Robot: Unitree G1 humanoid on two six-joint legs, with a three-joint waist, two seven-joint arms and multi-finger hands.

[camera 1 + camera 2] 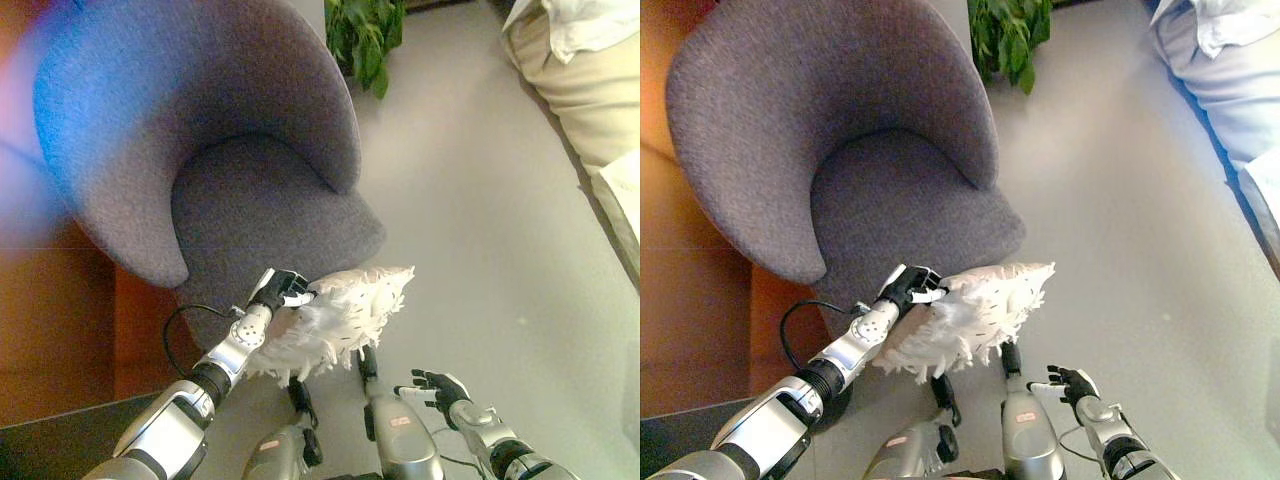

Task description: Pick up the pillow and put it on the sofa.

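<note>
A white fluffy pillow (335, 320) hangs in the air just in front of the grey armchair (250, 200), off the floor. My left hand (279, 290) is shut on the pillow's upper left edge and holds it up; it also shows in the right eye view (908, 284). My right hand (437, 387) is low at the right, open with fingers spread, empty and apart from the pillow. The armchair's seat (895, 200) is bare. Part of a beige bed (590, 90) shows at the upper right edge.
A green potted plant (365, 40) stands behind the armchair at the top. Grey floor (480, 230) lies between the armchair and the bed. A wooden surface (60, 330) is at the left, beside the armchair.
</note>
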